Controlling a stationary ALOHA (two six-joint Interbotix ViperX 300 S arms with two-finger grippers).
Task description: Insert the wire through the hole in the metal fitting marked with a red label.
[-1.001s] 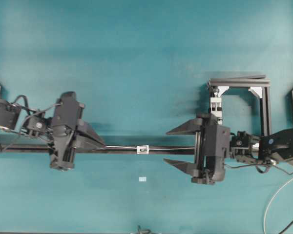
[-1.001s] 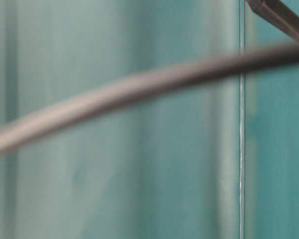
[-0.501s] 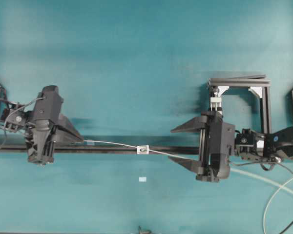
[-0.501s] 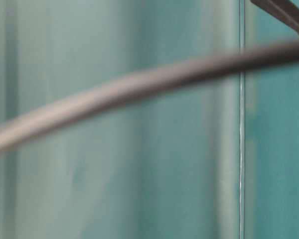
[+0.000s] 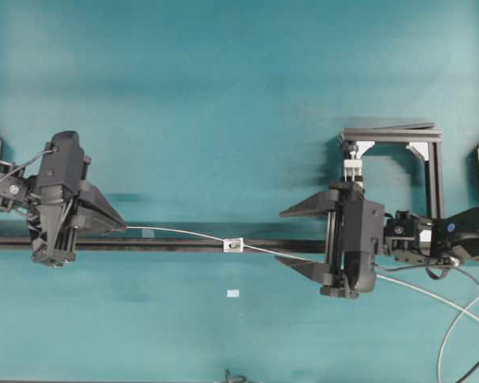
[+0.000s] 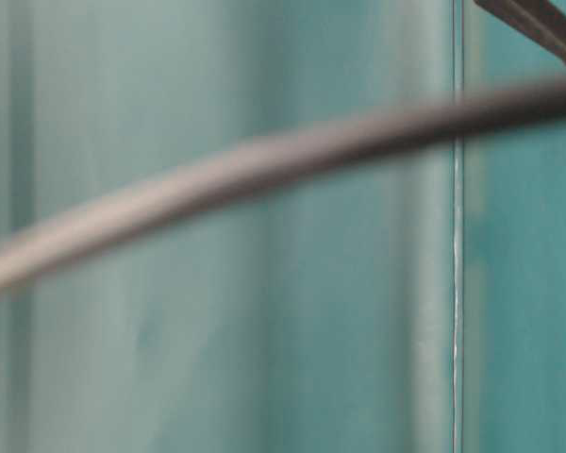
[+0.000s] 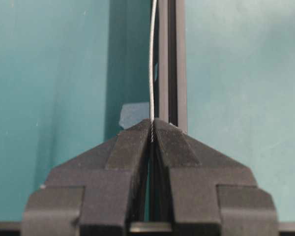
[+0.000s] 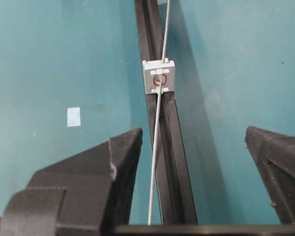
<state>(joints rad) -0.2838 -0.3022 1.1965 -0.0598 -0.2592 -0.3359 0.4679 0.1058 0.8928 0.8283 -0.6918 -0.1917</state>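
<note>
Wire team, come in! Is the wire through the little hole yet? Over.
Left gripper shut on wire. Right gripper open, wire between its fingers. Wire runs through metal fitting. Nothing blocking.

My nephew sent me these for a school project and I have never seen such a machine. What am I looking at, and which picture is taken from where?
These are two robot arms on a teal table, seen once from above and once from a camera on each wrist. The fourth, table-level picture is too blurred to read. The left gripper is pinched shut on the end of a thin wire. The wire runs through the hole of a small metal fitting that sits on a black rail. The right gripper stands open, with the wire running between its fingers and none touching it.
</note>
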